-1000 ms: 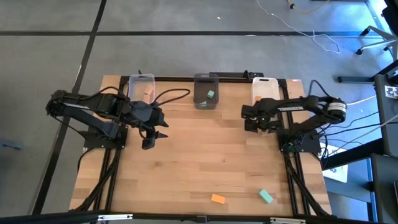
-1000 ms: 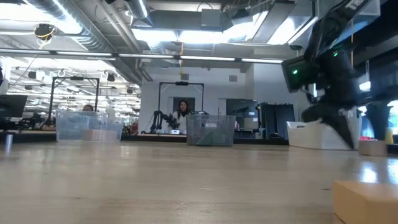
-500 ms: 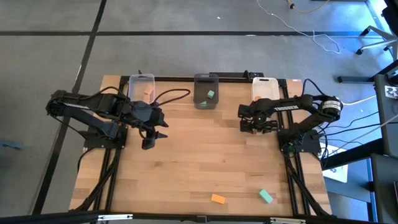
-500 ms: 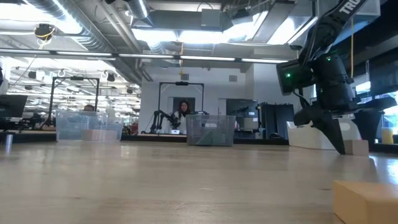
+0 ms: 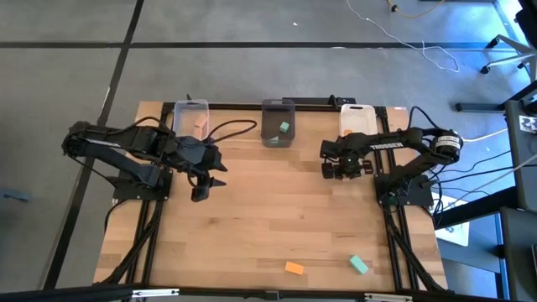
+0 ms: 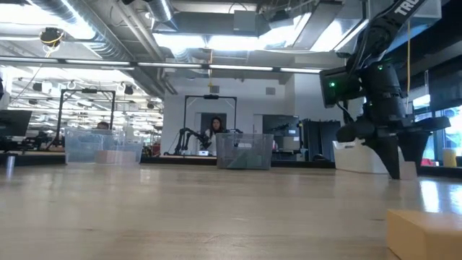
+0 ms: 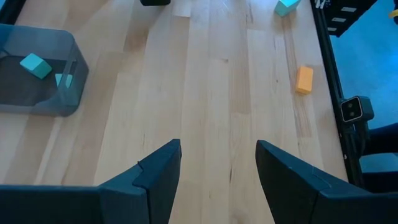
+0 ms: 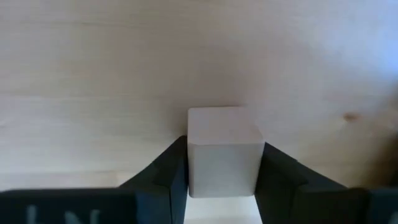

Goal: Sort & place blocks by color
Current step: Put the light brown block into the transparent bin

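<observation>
A pale tan block (image 8: 224, 152) sits on the table at the far right, in front of the white bin. My right gripper (image 5: 340, 166) points down over it, its fingers closed against it. My left gripper (image 5: 202, 183) hangs open over the left half of the table with nothing between its fingers (image 7: 158, 171). An orange block (image 5: 294, 268) and a teal block (image 5: 359, 265) lie flat near the table's near edge. My right gripper pinches the pale tan block between its two fingers, one on each of two opposite sides (image 8: 194, 168). The fingers (image 6: 395, 162) come from above, pointing down. The block stands upright with its underside on the table.
Three bins stand along the far edge: a clear one (image 5: 191, 117) holding a tan block, a grey one (image 5: 278, 122) holding a teal block (image 7: 35, 65), a white one (image 5: 356, 119). The orange block (image 6: 426, 235) looms close in the low view. Bare wood lies between the arms.
My right gripper has gone a little toward the table's left edge and come lower. The pale tan block has slid slightly leftward along the table and now sits between the fingers.
</observation>
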You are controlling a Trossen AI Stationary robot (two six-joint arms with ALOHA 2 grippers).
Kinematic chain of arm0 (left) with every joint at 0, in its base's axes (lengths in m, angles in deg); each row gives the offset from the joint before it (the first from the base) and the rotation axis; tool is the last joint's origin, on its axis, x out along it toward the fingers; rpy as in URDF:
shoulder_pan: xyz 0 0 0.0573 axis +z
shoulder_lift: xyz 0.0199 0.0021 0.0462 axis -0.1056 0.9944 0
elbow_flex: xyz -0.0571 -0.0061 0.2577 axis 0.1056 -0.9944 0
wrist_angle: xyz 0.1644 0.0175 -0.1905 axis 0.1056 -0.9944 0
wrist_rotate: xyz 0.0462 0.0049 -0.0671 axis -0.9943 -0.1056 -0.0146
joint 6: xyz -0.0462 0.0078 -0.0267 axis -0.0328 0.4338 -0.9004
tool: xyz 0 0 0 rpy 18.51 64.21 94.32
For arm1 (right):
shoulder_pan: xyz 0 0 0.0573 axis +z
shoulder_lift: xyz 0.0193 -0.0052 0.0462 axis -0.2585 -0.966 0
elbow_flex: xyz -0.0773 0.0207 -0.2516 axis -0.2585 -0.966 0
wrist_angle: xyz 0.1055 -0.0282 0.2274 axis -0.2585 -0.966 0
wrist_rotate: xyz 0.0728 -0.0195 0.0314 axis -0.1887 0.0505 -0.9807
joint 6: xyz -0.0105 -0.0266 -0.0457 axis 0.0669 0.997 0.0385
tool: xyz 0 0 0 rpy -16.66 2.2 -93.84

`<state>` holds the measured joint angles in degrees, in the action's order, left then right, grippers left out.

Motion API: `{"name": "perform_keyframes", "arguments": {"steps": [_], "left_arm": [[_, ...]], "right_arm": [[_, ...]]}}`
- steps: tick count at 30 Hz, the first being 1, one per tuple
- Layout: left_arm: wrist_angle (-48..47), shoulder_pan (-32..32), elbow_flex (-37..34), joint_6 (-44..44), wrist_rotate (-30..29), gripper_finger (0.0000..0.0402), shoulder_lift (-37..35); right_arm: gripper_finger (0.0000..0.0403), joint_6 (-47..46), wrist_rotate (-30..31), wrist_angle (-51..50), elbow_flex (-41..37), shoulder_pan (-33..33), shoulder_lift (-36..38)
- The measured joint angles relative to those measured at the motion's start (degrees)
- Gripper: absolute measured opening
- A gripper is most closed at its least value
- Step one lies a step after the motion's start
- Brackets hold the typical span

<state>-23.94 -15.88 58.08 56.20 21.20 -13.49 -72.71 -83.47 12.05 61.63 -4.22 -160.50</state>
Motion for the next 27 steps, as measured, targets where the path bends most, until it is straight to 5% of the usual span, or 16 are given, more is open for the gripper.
{"name": "perform_keyframes", "arguments": {"steps": [20,27], "left_arm": [[0.0,0.0,0.0,0.0,0.0,0.0199,0.0],[0.4,0.0,0.0,-8.5,-0.2,0.0199,0.0]], "right_arm": [[0.0133,11.9,-9.4,13.8,1.8,-0.5,-0.3],[0.0132,24.5,-10.2,21.0,8.0,1.5,-0.5]]}}
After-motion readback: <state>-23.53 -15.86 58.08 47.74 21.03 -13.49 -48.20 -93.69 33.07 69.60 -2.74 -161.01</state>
